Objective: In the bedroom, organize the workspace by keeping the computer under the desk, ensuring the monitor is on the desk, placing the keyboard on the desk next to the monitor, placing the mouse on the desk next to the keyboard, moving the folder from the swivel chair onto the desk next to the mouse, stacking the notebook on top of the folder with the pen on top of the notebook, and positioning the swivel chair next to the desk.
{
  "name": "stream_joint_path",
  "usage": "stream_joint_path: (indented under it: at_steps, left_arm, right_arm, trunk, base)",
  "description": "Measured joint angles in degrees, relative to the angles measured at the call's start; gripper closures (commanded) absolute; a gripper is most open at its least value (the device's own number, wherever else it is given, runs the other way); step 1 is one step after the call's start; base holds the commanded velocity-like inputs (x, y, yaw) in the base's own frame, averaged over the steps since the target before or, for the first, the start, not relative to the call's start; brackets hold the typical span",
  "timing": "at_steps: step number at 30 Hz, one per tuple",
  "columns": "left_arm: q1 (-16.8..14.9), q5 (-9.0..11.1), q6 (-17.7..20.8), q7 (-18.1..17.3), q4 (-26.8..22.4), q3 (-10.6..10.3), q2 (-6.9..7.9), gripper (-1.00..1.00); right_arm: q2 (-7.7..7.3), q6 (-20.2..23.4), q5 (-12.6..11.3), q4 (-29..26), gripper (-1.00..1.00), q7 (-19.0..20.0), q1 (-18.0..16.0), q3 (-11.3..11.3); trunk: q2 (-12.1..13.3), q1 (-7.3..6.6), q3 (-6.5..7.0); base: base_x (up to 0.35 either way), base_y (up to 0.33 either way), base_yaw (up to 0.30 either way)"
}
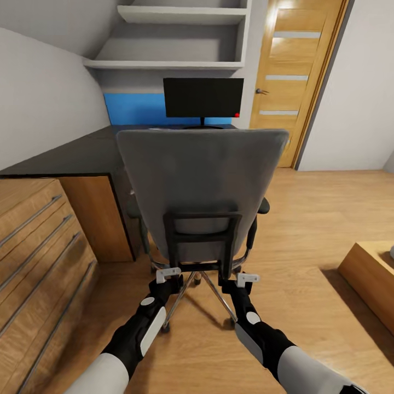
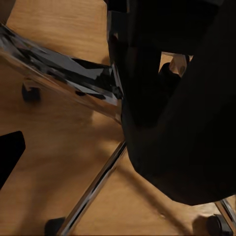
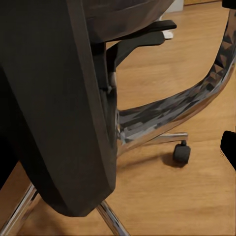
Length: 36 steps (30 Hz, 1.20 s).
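Swivel chair (image 1: 200, 180) back faces camera, before counter (image 1: 82, 153) with monitor (image 1: 203, 97). Both arms at chair's black back frame; jaws' state unclear.

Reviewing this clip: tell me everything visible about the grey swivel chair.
The grey-backed swivel chair stands upright on the wooden floor, its back to the camera, facing the black desk. It has a black rear frame, black armrests and a chrome star base on black casters. Both grippers, left and right, are at its lower rear frame; contact is unclear.
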Motion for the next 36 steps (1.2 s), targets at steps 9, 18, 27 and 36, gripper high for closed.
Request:
stream_joint_path:
  at_steps: [9, 18, 27, 36]
  left_arm:
    - [0.00, -0.01, 0.01, 0.01, 0.03, 0.01, 0.00, -1.00]
    - [0.00, -0.08, 0.01, 0.04, 0.03, 0.02, 0.01, -1.00]
    - [0.00, 0.02, 0.06, -0.11, 0.06, -0.03, 0.00, -1.00]
    - [-0.01, 0.11, 0.07, -0.11, 0.08, -0.03, -0.01, -1.00]
  right_arm:
    - [-0.05, 0.09, 0.25, -0.03, -1.00, 0.14, 0.03, -0.08]
    - [-0.15, 0.08, 0.47, -0.05, -1.00, 0.27, 0.11, 0.00]
    - [-0.99, 0.06, 0.24, 0.00, -1.00, 2.93, 0.20, 0.09]
    - [-0.96, 0.04, 0.15, -0.01, -1.00, 2.67, 0.23, 0.09]
  trunk:
    - [0.00, 0.00, 0.00]
    - [0.00, 0.00, 0.00]
    - [0.00, 0.00, 0.00]
    - [0.00, 0.00, 0.00]
  base:
    - [0.266, -0.234, 0.000]
    - [0.266, -0.234, 0.002]
    - [0.262, -0.234, 0.134]
    - [0.245, -0.079, 0.034]
